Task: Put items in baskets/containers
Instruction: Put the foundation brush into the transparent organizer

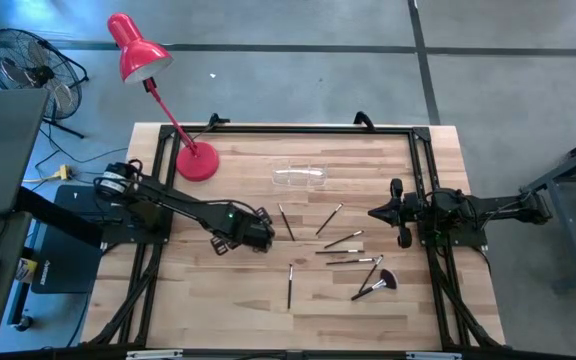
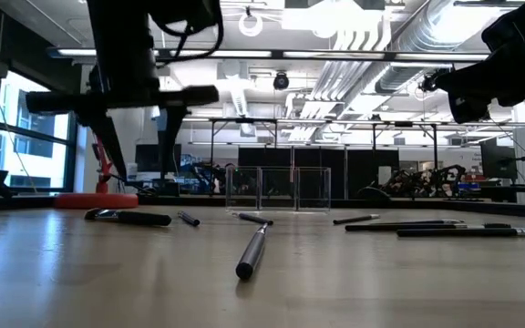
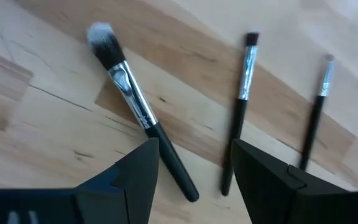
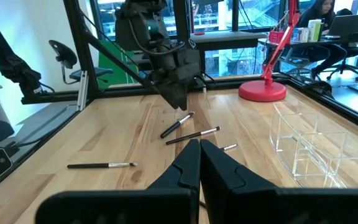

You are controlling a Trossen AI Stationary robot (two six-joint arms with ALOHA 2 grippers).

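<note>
My left gripper [image 3: 194, 171] is partly open over a thin black-handled brush with a silver collar [image 3: 138, 106], mid-frame; go straight down, pinch its middle — clear plastic holder [image 1: 300, 176] waits above centre.

Brushes [image 1: 343, 250] lie scattered on the table [image 1: 228, 310] right of centre, and a clear holder [image 1: 300, 176] stands near the far edge. The left gripper [image 1: 265, 232] hangs by the leftmost brush [image 1: 286, 221]; the right gripper [image 1: 376, 213] waits near the right edge.

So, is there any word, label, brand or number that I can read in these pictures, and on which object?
None can be read.
Thin dark-handled makeup brushes: no print shows.
Small clear plastic holder: no label shows.
Red desk lamp: no marking shows.
</note>
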